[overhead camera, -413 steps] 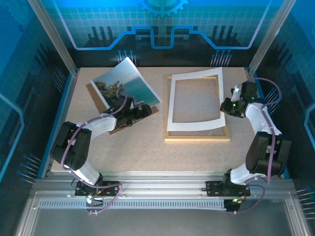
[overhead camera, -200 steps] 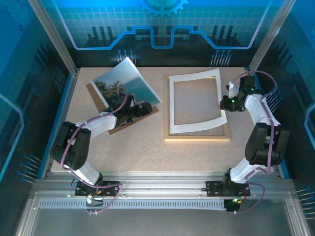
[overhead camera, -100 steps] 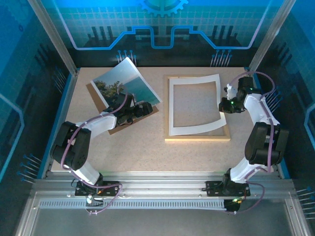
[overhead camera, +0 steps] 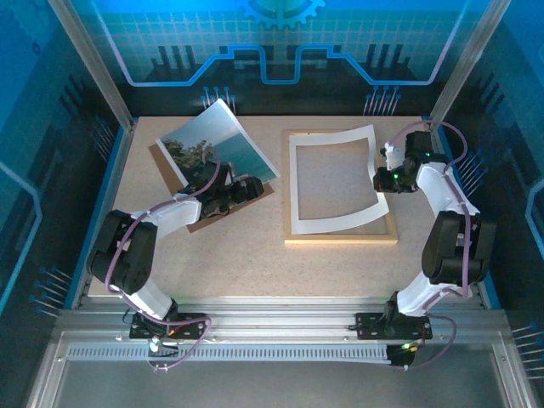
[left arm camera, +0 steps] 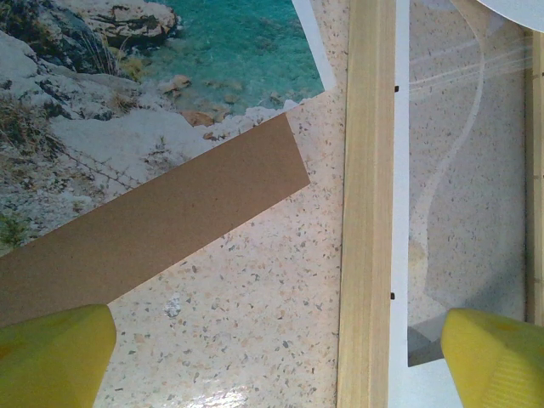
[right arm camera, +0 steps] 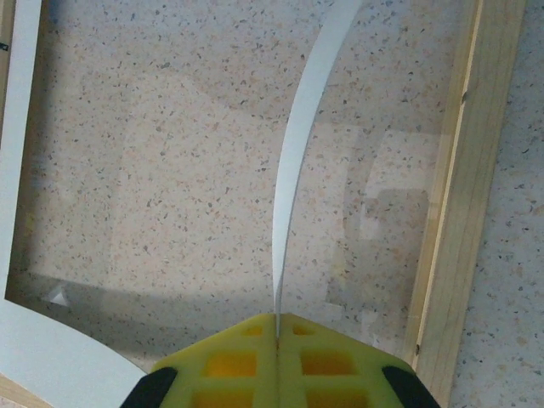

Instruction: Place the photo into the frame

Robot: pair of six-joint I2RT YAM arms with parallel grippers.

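The photo, a coast print, lies tilted on a brown backing board at the back left; its rocks and sea show in the left wrist view. My left gripper hovers open just right of the board, over bare table, holding nothing. The light wooden frame lies flat right of centre. A white mat rests on it, bowed upward. My right gripper is shut on the mat's right edge, which it holds up above the frame's rail.
The frame's left rail runs between my left fingertips, with the brown board to its left. Blue enclosure walls close in the table on three sides. Bare tabletop lies in front of the frame.
My right gripper has moved slightly left with the mat's right edge, uncovering more of the frame's right and far rails. The left arm has stayed still.
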